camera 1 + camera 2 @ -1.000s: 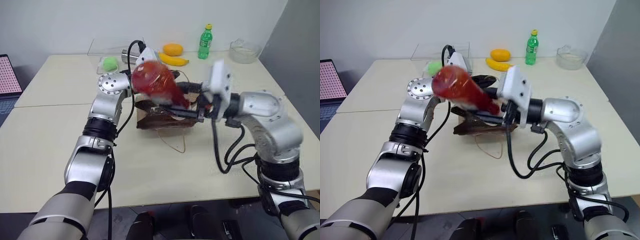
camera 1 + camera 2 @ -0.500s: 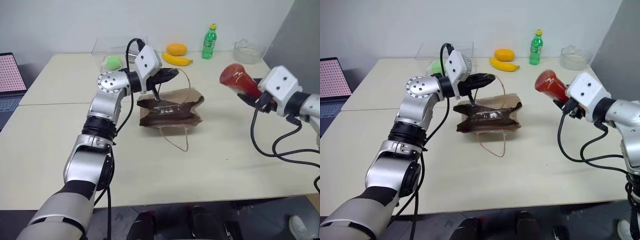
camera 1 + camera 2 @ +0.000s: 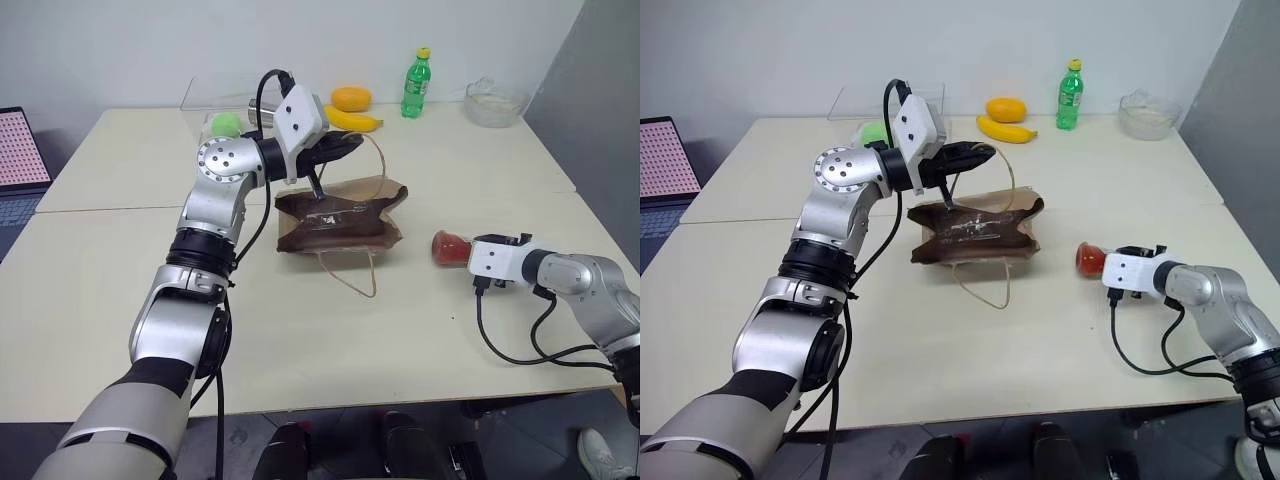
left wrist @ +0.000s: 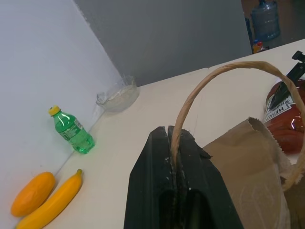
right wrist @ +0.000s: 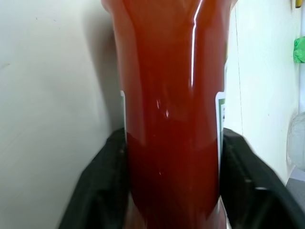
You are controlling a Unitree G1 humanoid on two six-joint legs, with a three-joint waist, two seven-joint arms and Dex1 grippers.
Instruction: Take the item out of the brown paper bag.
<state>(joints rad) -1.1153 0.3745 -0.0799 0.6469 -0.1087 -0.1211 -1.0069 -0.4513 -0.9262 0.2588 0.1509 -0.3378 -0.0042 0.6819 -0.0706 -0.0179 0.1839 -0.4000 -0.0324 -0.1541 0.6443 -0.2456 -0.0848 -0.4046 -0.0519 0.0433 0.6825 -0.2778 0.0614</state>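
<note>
The plain brown kraft paper bag [image 3: 340, 217] with thin loop handles serves as the landmark, sitting creased near the middle of the pale beige table [image 3: 120, 290]. Just above the bag's top edge, the left gripper [image 3: 340, 146] has its two black fingers [image 4: 176, 191] pressed together, pinching one of the bag's loop handles and holding it raised in an arch. The small plastic bottle of dark reddish-brown sauce [image 3: 451, 247] with a red-and-white label is outside the bag, well apart from it to the right, lying low at the table surface. The right gripper [image 5: 172, 157] has its black fingers [image 5: 102, 176] on both sides of the bottle. Behind the bag, near the far table edge, are a yellow banana [image 3: 351, 119], an orange mango-like fruit [image 3: 349, 98], a green bottle with a yellow cap [image 3: 415, 83] and a clear glass bowl [image 3: 494, 101].
</note>
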